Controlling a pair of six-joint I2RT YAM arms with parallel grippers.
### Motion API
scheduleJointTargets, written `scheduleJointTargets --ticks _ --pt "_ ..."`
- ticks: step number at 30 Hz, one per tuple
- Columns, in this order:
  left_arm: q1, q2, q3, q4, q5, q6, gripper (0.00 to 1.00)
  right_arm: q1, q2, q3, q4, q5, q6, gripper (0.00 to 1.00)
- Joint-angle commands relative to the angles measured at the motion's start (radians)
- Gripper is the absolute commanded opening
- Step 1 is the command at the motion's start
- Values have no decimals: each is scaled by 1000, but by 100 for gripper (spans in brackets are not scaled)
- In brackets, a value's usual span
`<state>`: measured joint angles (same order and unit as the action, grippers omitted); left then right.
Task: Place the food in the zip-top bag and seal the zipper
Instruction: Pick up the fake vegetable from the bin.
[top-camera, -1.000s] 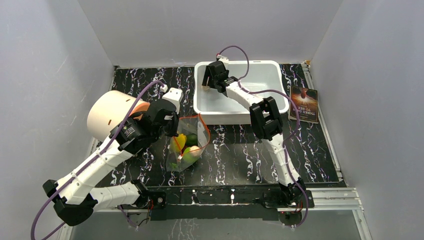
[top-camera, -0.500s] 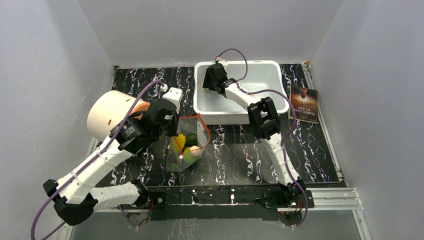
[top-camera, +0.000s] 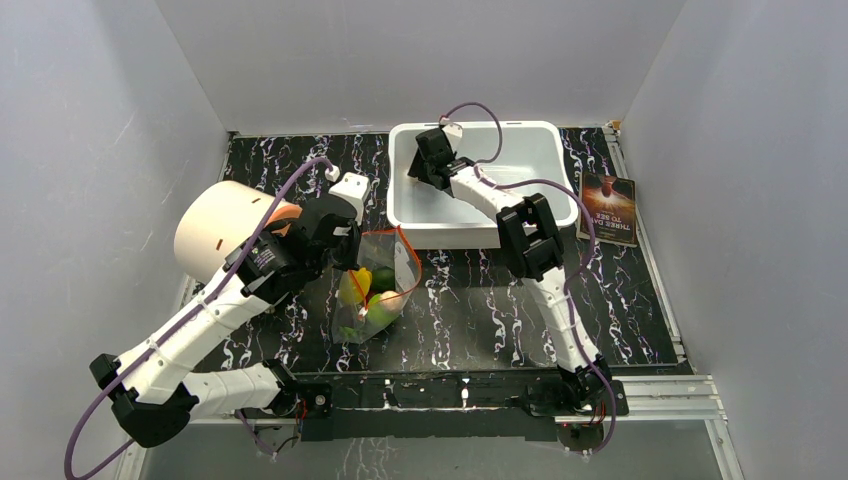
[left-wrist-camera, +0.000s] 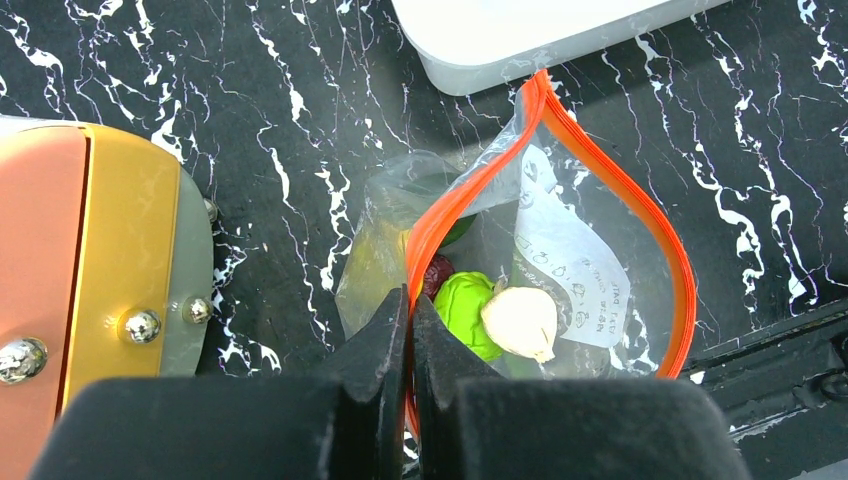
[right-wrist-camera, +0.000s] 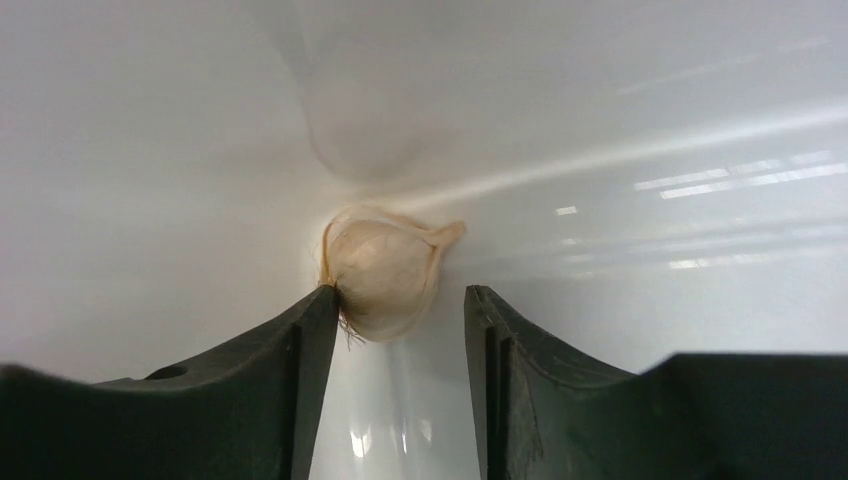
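Observation:
The clear zip-top bag (top-camera: 385, 275) stands open on the table, its red-orange zipper (left-wrist-camera: 560, 120) in a loop. Inside it I see a lime (left-wrist-camera: 466, 312), a garlic bulb (left-wrist-camera: 522, 322), a dark purple fruit (left-wrist-camera: 437, 272) and a yellow mango piece (top-camera: 361, 280). My left gripper (left-wrist-camera: 410, 300) is shut on the zipper edge at the bag's left side. My right gripper (right-wrist-camera: 400, 310) is open inside the white tub (top-camera: 545, 215), at its far left corner. A second garlic bulb (right-wrist-camera: 385, 270) lies just ahead of its fingertips, touching the left finger (right-wrist-camera: 315, 340). The avocado cannot be told apart.
A large cream and orange cylinder (top-camera: 225, 225) lies at the left, close beside my left arm. A small dark book (top-camera: 608, 208) lies to the right of the tub. Grey walls close in the table on three sides.
My right gripper has barely moved inside the tub's far left corner. My left gripper has kept its hold on the bag.

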<state>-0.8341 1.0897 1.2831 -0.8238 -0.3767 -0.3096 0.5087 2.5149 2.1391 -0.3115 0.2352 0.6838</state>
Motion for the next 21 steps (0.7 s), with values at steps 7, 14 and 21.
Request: scheduleJointTargets --ticks 7,14,21 --pt "0 -2 34 -1 5 1 0 20 -79 -11 9 75 10 58" --pt "0 -5 39 -15 0 1 0 5 -21 48 53 30 -23 64" --pt "0 0 42 -14 -3 2 0 0 18 73 -14 11 -17 64"
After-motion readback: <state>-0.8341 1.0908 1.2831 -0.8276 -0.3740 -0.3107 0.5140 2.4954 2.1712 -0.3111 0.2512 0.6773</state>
